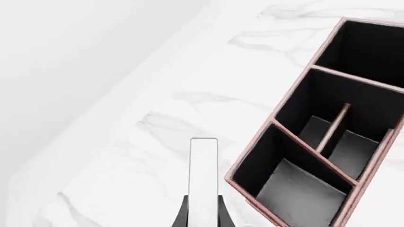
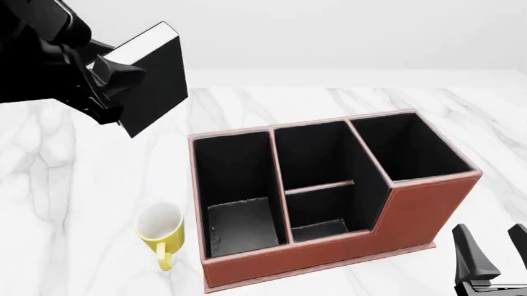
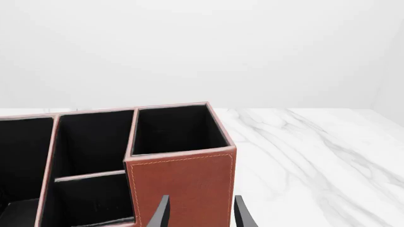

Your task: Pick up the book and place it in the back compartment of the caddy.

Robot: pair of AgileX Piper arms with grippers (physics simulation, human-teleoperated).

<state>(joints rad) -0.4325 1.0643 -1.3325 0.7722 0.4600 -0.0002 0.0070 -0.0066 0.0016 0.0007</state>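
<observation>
My left gripper (image 2: 111, 89) is shut on the black book (image 2: 152, 80) and holds it tilted in the air, above the table to the far left of the caddy (image 2: 411, 213). In the left wrist view the book's white page edge (image 1: 203, 175) runs between the fingers, with the caddy (image 1: 252, 156) beside it. The front compartment (image 2: 323, 216) is the small cell behind the low near wall. It also shows in the left wrist view (image 1: 353, 153) and the right wrist view (image 3: 94, 201). My right gripper (image 2: 492, 256) is open and empty near the caddy's tall right end (image 3: 180, 184).
A yellow mug (image 2: 160, 231) stands on the white marble table (image 2: 49, 185), just left of the caddy's near left corner. The caddy's long left cell (image 2: 234, 185) and tall right cell (image 2: 408, 151) are black-lined and hold nothing.
</observation>
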